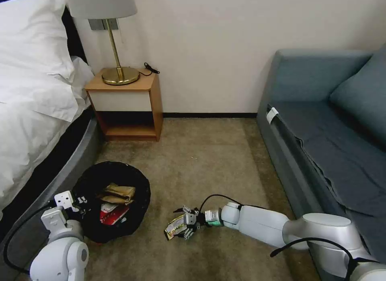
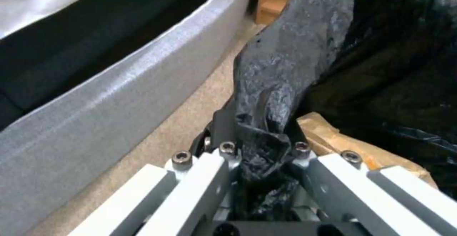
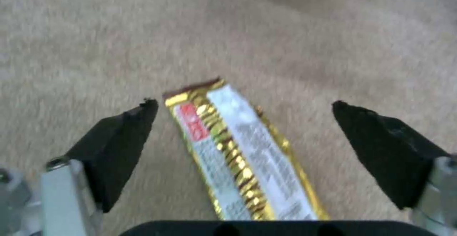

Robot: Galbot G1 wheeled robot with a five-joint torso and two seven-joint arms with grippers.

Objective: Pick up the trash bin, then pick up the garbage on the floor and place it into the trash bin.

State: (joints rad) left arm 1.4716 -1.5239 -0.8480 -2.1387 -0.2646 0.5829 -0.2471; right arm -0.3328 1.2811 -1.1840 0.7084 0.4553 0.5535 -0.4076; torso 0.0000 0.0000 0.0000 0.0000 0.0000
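Floor: tan carpet (image 1: 209, 152)
On it: black-lined trash bin (image 1: 136, 180), long yellow wrapper (image 1: 173, 228), wooden nightstand (image 1: 155, 100), grey sofa (image 1: 277, 152)

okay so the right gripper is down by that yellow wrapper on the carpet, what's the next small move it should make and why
Probably shut the fingers on the wrapper. The right gripper is open, a finger on either side of the wrapper, which lies flat on the carpet; if the pads aren't low enough, ease down first. The left gripper holds the bin by its bag rim, ready to receive it.
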